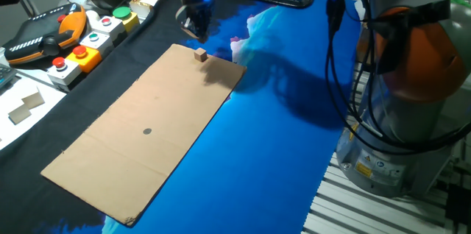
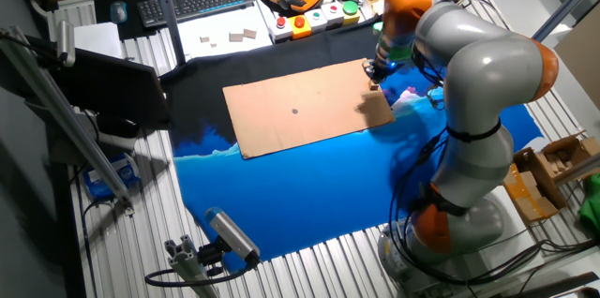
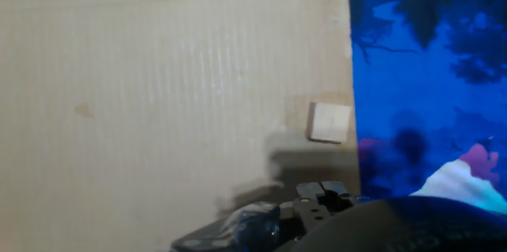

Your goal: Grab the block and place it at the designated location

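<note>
Cardboard [image 1: 140, 142] lay on blue cloth [image 1: 280, 153] over the bench, block [image 1: 200, 55] near its corner; end effector [image 1: 194, 26] closed.

The cardboard sheet [image 2: 305, 108] lies flat on a blue cloth [image 2: 309, 186] and serves as the landmark. On it, a little left of its centre, sits the dark dot [image 2: 294, 111]. The arm [image 2: 478, 64] reaches over the sheet's far right corner, where the gripper [image 2: 372, 77] hangs; its fingers are closed, and the block is too small to make out there. Beyond the sheet's far edge stand a keyboard [image 2: 200, 0] and a row of push buttons [image 2: 323, 17].
</note>
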Controlling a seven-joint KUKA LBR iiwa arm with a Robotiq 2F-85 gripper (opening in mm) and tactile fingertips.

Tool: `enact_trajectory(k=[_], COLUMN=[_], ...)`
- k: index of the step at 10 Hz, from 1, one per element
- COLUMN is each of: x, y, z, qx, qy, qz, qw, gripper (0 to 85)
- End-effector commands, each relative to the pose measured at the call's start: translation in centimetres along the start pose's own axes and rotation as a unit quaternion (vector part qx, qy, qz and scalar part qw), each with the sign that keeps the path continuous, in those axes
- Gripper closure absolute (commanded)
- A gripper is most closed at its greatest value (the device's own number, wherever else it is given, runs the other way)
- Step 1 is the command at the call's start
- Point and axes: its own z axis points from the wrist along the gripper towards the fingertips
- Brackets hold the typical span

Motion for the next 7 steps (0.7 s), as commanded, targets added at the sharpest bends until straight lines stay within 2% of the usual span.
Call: enact_trajectory(k=[1, 3, 7], x=[-0.4, -0.9, -0.9], y=[0.1, 0.1, -0.6], z=[0.4, 1.5, 1.4], qx=[-0.001, -0.003, -0.008], qy=[0.002, -0.008, 0.001], qz=[-0.001, -0.01, -0.015], qw=[1.0, 1.0, 1.0], gripper=[84.3, 84.3, 84.3])
